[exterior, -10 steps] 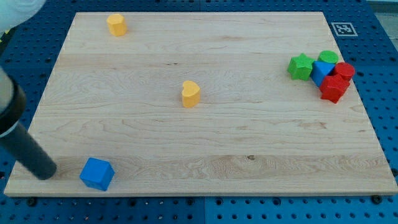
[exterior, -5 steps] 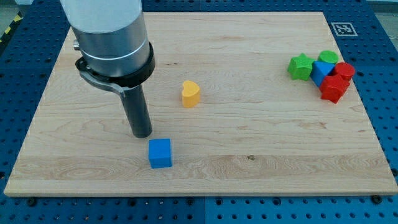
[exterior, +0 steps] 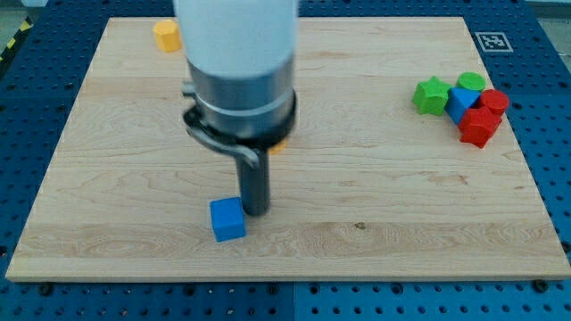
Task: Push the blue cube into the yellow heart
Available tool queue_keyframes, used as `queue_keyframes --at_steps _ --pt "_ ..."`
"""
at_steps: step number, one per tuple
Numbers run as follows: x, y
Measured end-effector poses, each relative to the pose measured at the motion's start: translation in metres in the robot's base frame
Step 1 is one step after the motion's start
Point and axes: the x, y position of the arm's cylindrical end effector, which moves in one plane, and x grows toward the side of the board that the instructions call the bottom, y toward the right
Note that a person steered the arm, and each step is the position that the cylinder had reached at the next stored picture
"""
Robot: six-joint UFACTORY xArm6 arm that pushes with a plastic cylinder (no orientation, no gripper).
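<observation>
The blue cube (exterior: 227,219) lies on the wooden board (exterior: 401,196) low in the view, left of centre. My tip (exterior: 256,211) stands just to the cube's upper right, touching or nearly touching it. The yellow heart (exterior: 279,144) sits above them near the board's middle; the arm's body hides almost all of it, only a sliver shows at the arm's right edge.
A yellow block (exterior: 165,35) sits at the board's top left, partly behind the arm. At the right edge is a cluster: a green star (exterior: 432,94), a green block (exterior: 472,84), a blue block (exterior: 460,102), a red cylinder (exterior: 494,102) and a red block (exterior: 477,127).
The blue cube went from the board's bottom left corner to left of centre. My tip moved from the cube's upper left to its upper right, and the arm now covers the yellow heart.
</observation>
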Motion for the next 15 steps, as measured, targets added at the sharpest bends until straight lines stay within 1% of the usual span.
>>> queue_keyframes --at_steps 1,2,3,4,5,6,7,8,9,10,11,12,13,14,15 --pt "0.006 0.001" --pt "0.041 0.034" --pt "0.065 0.05" --pt "0.084 0.022" --pt "0.077 -0.027" --pt "0.024 -0.055" --pt "-0.018 -0.056" --pt "0.015 -0.054" --pt "0.043 -0.027" --pt "0.015 -0.007" --pt "-0.037 -0.018" --pt "-0.063 -0.021" --pt "-0.043 -0.026" --pt "-0.027 -0.071" --pt "-0.051 -0.094"
